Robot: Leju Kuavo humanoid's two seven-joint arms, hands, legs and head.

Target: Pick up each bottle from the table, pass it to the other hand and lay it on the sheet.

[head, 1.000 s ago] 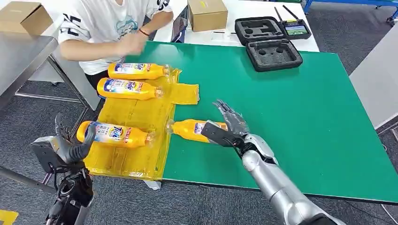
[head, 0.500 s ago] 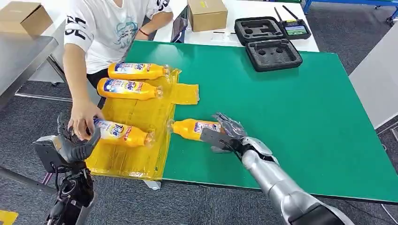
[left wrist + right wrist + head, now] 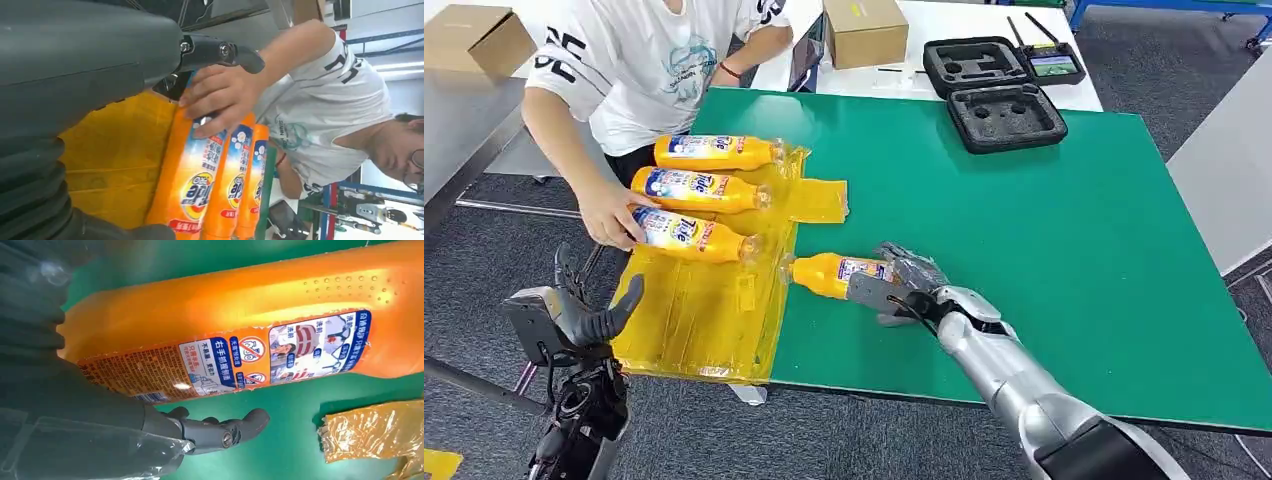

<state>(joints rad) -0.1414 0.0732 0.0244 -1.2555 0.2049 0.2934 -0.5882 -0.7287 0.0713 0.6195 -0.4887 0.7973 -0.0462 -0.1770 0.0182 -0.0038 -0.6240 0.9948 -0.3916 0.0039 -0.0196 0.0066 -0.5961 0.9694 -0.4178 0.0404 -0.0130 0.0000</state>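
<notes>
An orange detergent bottle (image 3: 829,273) lies on its side on the green table (image 3: 1044,230), cap pointing at the yellow sheet (image 3: 709,310). My right hand (image 3: 902,283) lies over its base end, fingers down along its far side. In the right wrist view a finger (image 3: 220,431) stands off the bottle (image 3: 240,325), with green table showing between them. Three more bottles (image 3: 719,151) (image 3: 699,189) (image 3: 692,235) lie side by side on the sheet. A person's hand (image 3: 612,213) holds the nearest of these (image 3: 192,185). My left hand (image 3: 589,315) hangs off the table's near left corner, holding nothing.
A person in a white shirt (image 3: 649,60) stands at the table's far left. A black foam case (image 3: 1002,100), a controller (image 3: 1054,62) and a cardboard box (image 3: 866,28) sit at the back. A grey bench (image 3: 464,120) stands at the left.
The person took the nearest bottle on the sheet and slid it up against the other two. My right hand sank onto the base of the bottle on the table. The left hand barely moved.
</notes>
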